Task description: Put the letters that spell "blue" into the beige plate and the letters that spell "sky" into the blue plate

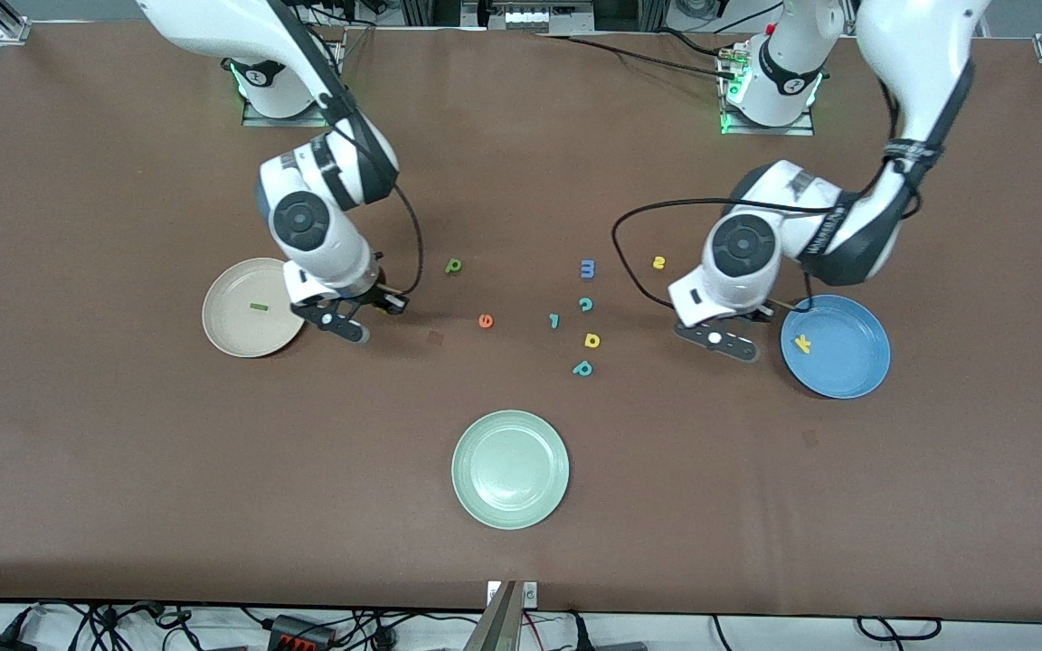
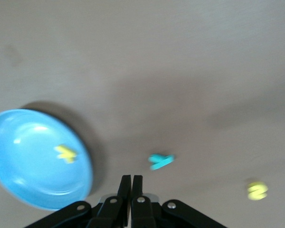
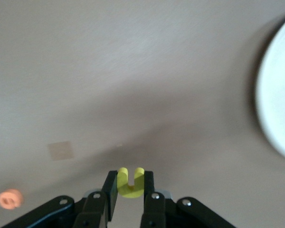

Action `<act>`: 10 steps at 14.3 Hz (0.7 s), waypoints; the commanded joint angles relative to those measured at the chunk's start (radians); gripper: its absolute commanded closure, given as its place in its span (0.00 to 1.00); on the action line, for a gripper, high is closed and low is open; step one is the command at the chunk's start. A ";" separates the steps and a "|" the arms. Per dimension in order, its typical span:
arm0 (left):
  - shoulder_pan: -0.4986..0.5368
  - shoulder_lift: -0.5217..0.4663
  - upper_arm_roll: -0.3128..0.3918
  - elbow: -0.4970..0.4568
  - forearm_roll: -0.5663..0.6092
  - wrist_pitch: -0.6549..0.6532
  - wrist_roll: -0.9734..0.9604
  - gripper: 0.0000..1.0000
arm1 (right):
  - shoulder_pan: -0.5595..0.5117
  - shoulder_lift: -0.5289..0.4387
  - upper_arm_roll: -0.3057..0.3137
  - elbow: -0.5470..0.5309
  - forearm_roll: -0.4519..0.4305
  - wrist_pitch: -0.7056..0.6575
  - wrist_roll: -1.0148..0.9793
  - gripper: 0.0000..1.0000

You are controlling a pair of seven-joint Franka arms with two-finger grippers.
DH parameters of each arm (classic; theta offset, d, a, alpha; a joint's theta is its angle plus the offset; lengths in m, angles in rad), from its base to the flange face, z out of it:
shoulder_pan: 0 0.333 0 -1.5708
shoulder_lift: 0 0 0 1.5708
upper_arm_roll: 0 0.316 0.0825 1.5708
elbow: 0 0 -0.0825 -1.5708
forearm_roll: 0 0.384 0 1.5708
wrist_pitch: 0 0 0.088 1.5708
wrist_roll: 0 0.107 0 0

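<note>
Front view: two white Franka arms work over a brown table [image 1: 521, 524] scattered with tiny toy letters. The right gripper [image 3: 130, 186] hangs over bare tabletop just beside the beige plate [image 1: 232, 339], its fingers clamped on the yellow u [image 3: 130, 183], which sits prongs-outward between the pads in the right wrist view. The dark green l [image 1: 259, 306] already lies in the beige plate. The green b [image 1: 454, 266] and the orange e [image 1: 485, 321] rest on the open table toward the middle, well apart from that plate.

The left gripper [image 2: 131, 183] hovers over the table just beside the blue plate [image 1: 856, 375], its fingers pressed together with nothing between them. The yellow k [image 1: 803, 344] lies inside the blue plate. The left wrist view shows the teal y [image 2: 160, 160] lying on the table near that gripper's tips, apart from them and outside the plate; the front view hides it under the arm. The yellow s [image 1: 658, 263] sits on the table farther from the front camera than the blue plate.

A cluster of spare letters, including a blue m [image 1: 587, 268] and a teal c [image 1: 585, 305], lies mid-table. A pale green plate [image 1: 510, 468] stands nearest the front camera.
</note>
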State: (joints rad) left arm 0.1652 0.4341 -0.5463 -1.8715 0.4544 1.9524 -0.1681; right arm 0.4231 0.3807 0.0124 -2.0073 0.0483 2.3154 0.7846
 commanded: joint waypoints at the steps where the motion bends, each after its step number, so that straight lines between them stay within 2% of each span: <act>1: 0.140 0.043 -0.004 0.014 0.024 -0.010 0.178 0.93 | -0.091 -0.035 -0.020 -0.014 -0.008 -0.063 -0.199 0.82; 2: 0.183 0.060 -0.006 0.012 0.027 -0.001 0.215 0.93 | -0.122 -0.042 -0.026 -0.018 -0.008 -0.108 -0.267 0.82; 4: 0.197 0.072 -0.009 0.012 0.027 0.000 0.226 0.90 | -0.191 -0.048 -0.037 -0.019 -0.008 -0.143 -0.374 0.82; 5: 0.191 0.072 -0.011 0.011 0.021 0.002 0.220 0.79 | -0.225 -0.048 -0.037 -0.027 -0.008 -0.160 -0.428 0.82; 6: 0.186 0.075 -0.014 0.009 0.015 0.000 0.207 0.54 | -0.250 -0.049 -0.037 -0.045 -0.010 -0.160 -0.452 0.82; 7: 0.189 0.077 -0.021 0.005 0.006 0.002 0.191 0.40 | -0.256 -0.049 -0.037 -0.066 -0.008 -0.159 -0.462 0.82; 9: 0.195 0.077 -0.037 -0.021 -0.099 0.031 0.148 0.11 | -0.270 -0.031 -0.037 -0.091 -0.008 -0.136 -0.464 0.82; 10: 0.195 0.072 -0.038 -0.050 -0.126 0.067 0.127 0.01 | -0.270 -0.016 -0.037 -0.094 -0.008 -0.127 -0.466 0.82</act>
State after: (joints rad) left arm 0.3530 0.5187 -0.5741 -1.8779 0.3826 1.9718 -0.0033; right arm 0.1612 0.3612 -0.0390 -2.0704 0.0462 2.1663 0.3306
